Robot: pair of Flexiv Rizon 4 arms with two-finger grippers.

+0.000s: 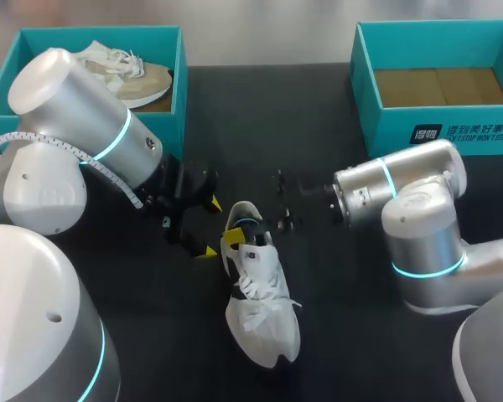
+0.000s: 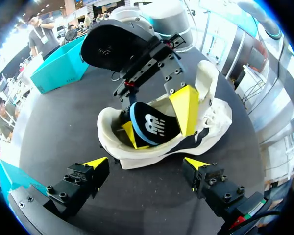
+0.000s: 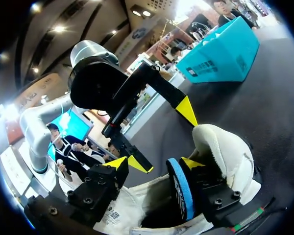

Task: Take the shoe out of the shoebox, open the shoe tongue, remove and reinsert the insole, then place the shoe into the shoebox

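As seen from the head camera, with the white lace-up fabric sneaker (image 1: 261,310) taken as the mark: lying sole down on the matt black table (image 1: 344,285), heel away from the robot, toe towards it, outside both boxes.

Far left of the sneaker and beyond its heel: first of two teal cardboard shoeboxes (image 1: 101,33), rectangular, lidless, holding a second shoe, beige suede-like with white laces (image 1: 138,82). Nearer the sneaker on that side: left arm (image 1: 84,126), smooth silver-grey cylinders banded by a glowing cyan ring. Just left of the sneaker's heel: left gripper (image 1: 208,228), black bolted metal, its two wedge-shaped yellow tips spread wide, nothing between them, touching nothing.

At the sneaker's heel opening: one thin black insole with a blue rim (image 2: 154,126), bowed, standing up out of the padded white collar. Down in that same opening, beside the insole: right gripper (image 3: 154,166), black and bolted like its twin; cannot tell whether clamped on the insole or merely against it.

Right of the sneaker: right arm (image 1: 402,188), same smooth silver casing, same cyan ring. Far right of the sneaker and beyond its heel: second teal shoebox (image 1: 386,126), matching the first in shape, brown cardboard floor showing.

Tally: two shoeboxes, two shoes, one insole, two arms, two grippers.
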